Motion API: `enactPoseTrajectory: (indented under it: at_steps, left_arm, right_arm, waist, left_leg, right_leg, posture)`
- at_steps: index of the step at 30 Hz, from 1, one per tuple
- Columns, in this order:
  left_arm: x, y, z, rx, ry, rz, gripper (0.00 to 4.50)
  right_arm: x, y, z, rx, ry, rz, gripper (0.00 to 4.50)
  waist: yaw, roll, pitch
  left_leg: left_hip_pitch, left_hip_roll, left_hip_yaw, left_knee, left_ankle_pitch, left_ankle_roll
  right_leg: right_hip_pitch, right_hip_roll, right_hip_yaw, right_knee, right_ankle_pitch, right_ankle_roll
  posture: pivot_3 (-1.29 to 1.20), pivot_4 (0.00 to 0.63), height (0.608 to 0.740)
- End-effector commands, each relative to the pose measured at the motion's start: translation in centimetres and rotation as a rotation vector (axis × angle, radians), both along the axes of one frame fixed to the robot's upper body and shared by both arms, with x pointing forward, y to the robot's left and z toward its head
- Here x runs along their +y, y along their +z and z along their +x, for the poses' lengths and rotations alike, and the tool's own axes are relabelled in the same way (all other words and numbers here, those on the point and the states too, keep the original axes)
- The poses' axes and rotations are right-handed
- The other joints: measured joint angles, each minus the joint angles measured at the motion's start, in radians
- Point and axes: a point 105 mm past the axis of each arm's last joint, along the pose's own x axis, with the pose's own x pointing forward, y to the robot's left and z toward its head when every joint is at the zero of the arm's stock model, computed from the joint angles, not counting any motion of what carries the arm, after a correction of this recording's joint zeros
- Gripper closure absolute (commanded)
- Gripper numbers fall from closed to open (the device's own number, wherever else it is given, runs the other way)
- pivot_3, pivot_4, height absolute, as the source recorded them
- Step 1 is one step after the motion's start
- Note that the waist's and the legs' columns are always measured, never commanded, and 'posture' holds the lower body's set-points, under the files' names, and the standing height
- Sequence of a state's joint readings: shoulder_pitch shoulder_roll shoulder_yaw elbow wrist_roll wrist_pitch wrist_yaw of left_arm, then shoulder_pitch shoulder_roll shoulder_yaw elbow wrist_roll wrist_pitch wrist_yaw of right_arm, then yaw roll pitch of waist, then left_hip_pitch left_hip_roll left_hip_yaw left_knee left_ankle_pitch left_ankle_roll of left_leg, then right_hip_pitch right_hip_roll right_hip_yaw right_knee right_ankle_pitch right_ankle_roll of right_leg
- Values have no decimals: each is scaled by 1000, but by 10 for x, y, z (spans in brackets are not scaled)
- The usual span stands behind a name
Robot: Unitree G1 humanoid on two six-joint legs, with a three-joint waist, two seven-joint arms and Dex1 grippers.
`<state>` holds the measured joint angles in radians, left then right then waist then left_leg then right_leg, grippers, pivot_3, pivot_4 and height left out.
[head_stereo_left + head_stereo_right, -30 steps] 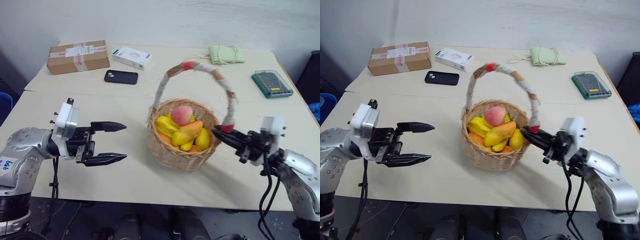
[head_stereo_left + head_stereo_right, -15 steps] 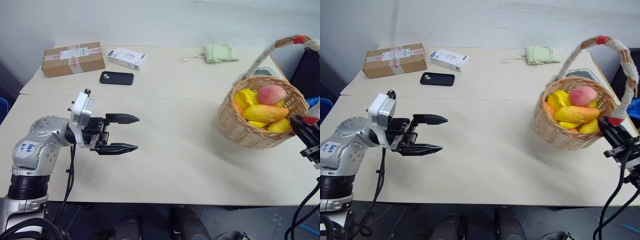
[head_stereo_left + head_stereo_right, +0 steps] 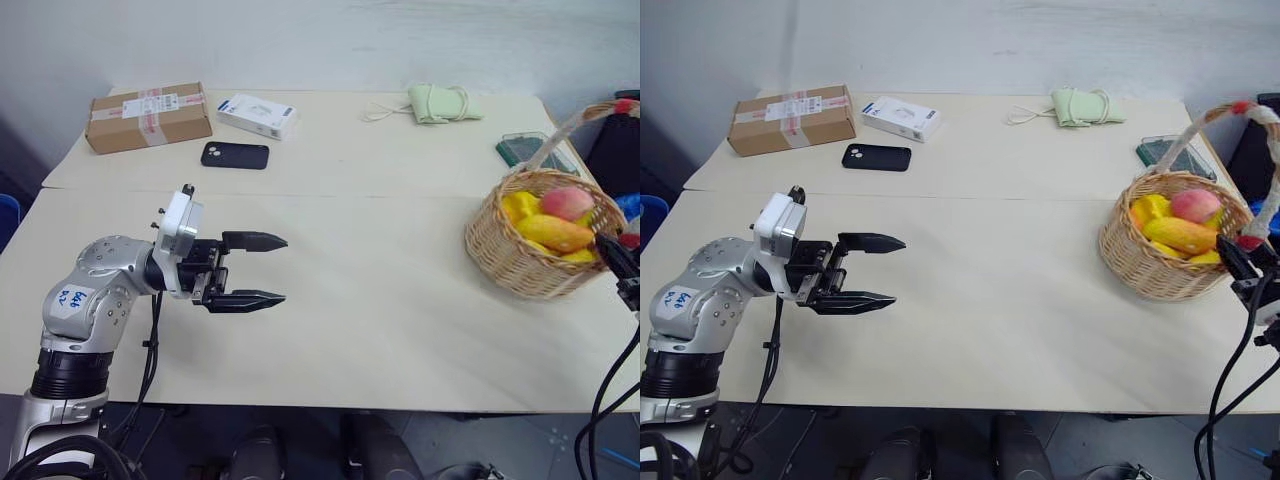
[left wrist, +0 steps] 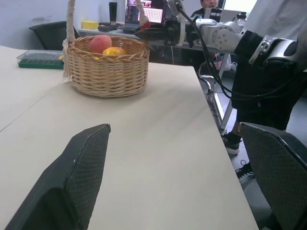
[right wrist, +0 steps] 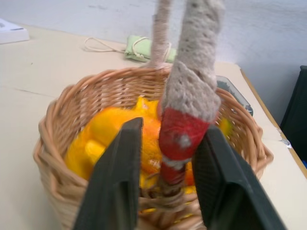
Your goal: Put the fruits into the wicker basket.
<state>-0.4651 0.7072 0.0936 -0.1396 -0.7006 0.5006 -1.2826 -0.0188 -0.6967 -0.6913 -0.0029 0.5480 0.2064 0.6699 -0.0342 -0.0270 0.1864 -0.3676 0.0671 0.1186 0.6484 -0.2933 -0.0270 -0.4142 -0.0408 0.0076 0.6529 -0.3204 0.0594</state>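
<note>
A pale table (image 3: 350, 310) is seen, and near its right edge a basket (image 3: 535, 262) of tan woven wicker is stood, round, with a tall arched handle (image 5: 189, 86) wrapped in whitish cloth that ends in red at the rim. In the basket a long mango (image 3: 556, 233), yellow shading to orange-red, is laid across several all-yellow fruits (image 3: 519, 206), and a smaller round pink-red peach (image 3: 567, 203) is set on top just behind it. A bit of the handle's right part is cut off in the head views, and the lower fruits are largely hidden by the rim and by one another. The right gripper (image 5: 163, 182) is held at the basket's near right rim, its two black fingers (image 5: 117, 177) placed on either side of the handle's red end; a narrow gap is left on the one side, and whether the cloth is touched on the other cannot be told. The left gripper (image 3: 252, 270) is held level over the table's left part, well apart from the basket, with its fingers spread wide and nothing between them. At the back of the table a cardboard box (image 3: 150, 115), a white box (image 3: 258, 115), a black phone (image 3: 235, 155), a green pouch (image 3: 442, 103) and a green case (image 3: 530, 152) are laid.
</note>
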Motion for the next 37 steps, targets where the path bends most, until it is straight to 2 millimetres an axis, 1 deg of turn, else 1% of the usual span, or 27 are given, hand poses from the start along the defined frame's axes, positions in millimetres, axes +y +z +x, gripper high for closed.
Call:
enactPoseTrajectory:
  at_steps: [1, 4, 5, 6, 10, 14, 17, 19, 20, 22, 24, 25, 26, 27, 28, 30, 32, 34, 37]
  left_arm:
    - [4, 3, -1, -35, 7, 12, 0]
    - [5, -1, -1, -29, 14, 15, 0]
    - [5, -2, -1, -26, 15, 18, 0]
    - [6, -5, -1, -20, 20, 23, 0]
    - [12, -16, 0, 9, 45, 43, 0]
    - [21, -27, 0, 15, 81, 77, 0]
    - [33, -33, 2, 4, 156, 112, 0]
    - [42, -35, -1, 7, 198, 120, 0]
    - [45, -38, -4, 8, 214, 133, 0]
    - [52, -49, -11, -11, 249, 166, 0]
    - [57, -57, -14, -32, 293, 183, 0]
    - [60, -63, -15, -41, 305, 206, 0]
    - [61, -68, -17, -55, 311, 227, 0]
    - [65, -75, -18, -82, 330, 262, 0]
    - [67, -79, -20, -101, 340, 282, 0]
    - [70, -84, -18, -142, 381, 294, 0]
    - [71, -85, -14, -174, 414, 283, 0]
    - [70, -85, -12, -188, 429, 271, 0]
    - [68, -82, -11, -219, 441, 250, 0]
  right_arm:
    - [-4, 25, -14, -79, -48, -69, 1619]
    - [-4, 29, -31, -83, -47, -78, 663]
    - [-2, 30, -37, -80, -36, -85, 237]
    - [-2, 33, -44, -88, -31, -93, 40]
    - [0, 45, -80, -90, 14, -167, 40]
    - [4, 37, -112, 10, 104, -321, 40]
    - [21, 10, -125, 147, 264, -373, 40]
    - [43, -13, -128, 219, 405, -387, 40]
    - [55, -22, -127, 232, 467, -374, 40]
    - [86, -46, -120, 252, 628, -377, 40]
    - [110, -59, -105, 228, 729, -364, 40]
    - [117, -63, -98, 216, 763, -369, 40]
    - [123, -66, -90, 200, 787, -362, 40]
    - [131, -69, -76, 180, 821, -360, 40]
    - [136, -71, -66, 168, 842, -358, 40]
    - [147, -75, -42, 142, 871, -353, 40]
    - [156, -78, -26, 123, 888, -351, 40]
    - [163, -78, -16, 103, 899, -348, 40]
    - [171, -79, -8, 79, 901, -344, 40]
  waist:
    - [2, 0, 0]
    - [4, 0, 0]
    - [5, 0, 0]
    - [6, 0, 0]
    - [6, 0, 0]
    - [5, 0, 0]
    - [-2, 0, 0]
    - [-7, 0, 0]
    - [-10, -1, 0]
    - [-20, -1, -1]
    - [-23, -1, -1]
    - [-23, -1, -1]
    - [-22, -1, -1]
    - [-21, -1, 0]
    - [-21, -1, -1]
    - [-19, -1, 0]
    - [-9, -1, 0]
    - [4, -1, 0]
    - [9, -1, 0]
  left_leg:
    - [0, 0, 0, 0, 0, 0]
    - [0, 0, 0, 0, 0, 0]
    - [0, 0, 0, -1, 0, 0]
    - [0, 0, -1, -1, 0, 0]
    - [0, 0, -1, -1, 0, 1]
    - [1, 0, -1, -1, -3, 6]
    - [1, 0, 0, -2, -4, 7]
    - [2, 1, -1, -2, -4, 7]
    - [2, 2, -1, -3, -4, 7]
    - [2, 3, -1, -3, -4, 7]
    - [2, 3, 0, -3, -5, 7]
    - [2, 3, 0, -2, -5, 7]
    - [2, 3, 0, -2, -5, 7]
    - [2, 3, 0, -2, -4, 7]
    - [2, 2, 0, -2, -4, 8]
    - [1, 2, 0, -2, -4, 8]
    - [1, 2, 0, -2, -4, 8]
    - [0, 2, -1, -2, -4, 8]
    - [-1, 2, -1, -2, -5, 8]
  right_leg:
    - [0, 0, 0, 0, 0, 0]
    - [0, 0, 0, 0, 0, 0]
    - [0, 0, 0, 0, 0, 0]
    - [0, 0, 0, -1, 0, 0]
    - [1, -1, 0, -1, 0, 1]
    - [3, -1, -1, -4, 0, 2]
    - [4, 0, -1, -6, 1, 2]
    - [4, 0, -1, -7, 1, 2]
    - [4, 0, -1, -7, 1, 2]
    - [4, 0, -1, -7, 1, 1]
    - [4, -2, -2, -7, 2, 0]
    - [4, -2, -2, -7, 2, 0]
    - [4, -3, -2, -7, 3, -1]
    - [4, -3, -3, -7, 3, -2]
    - [3, -4, -3, -7, 3, -2]
    - [3, -4, -3, -8, 4, -3]
    - [2, -4, -4, -8, 4, -3]
    - [1, -4, -5, -7, 3, -4]
    - [1, -4, -5, -8, 3, -4]
  posture:
    - [0, 150, 740]
    - [0, 150, 740]
    - [0, 150, 740]
    - [0, 150, 740]
    - [0, 150, 740]
    - [0, 150, 740]
    - [0, 150, 740]
    - [0, 150, 740]
    - [0, 150, 740]
    - [0, 150, 740]
    - [0, 150, 740]
    - [0, 150, 740]
    - [0, 150, 740]
    - [0, 150, 740]
    - [0, 150, 740]
    - [0, 150, 740]
    - [0, 150, 740]
    - [0, 150, 740]
    - [0, 150, 740]
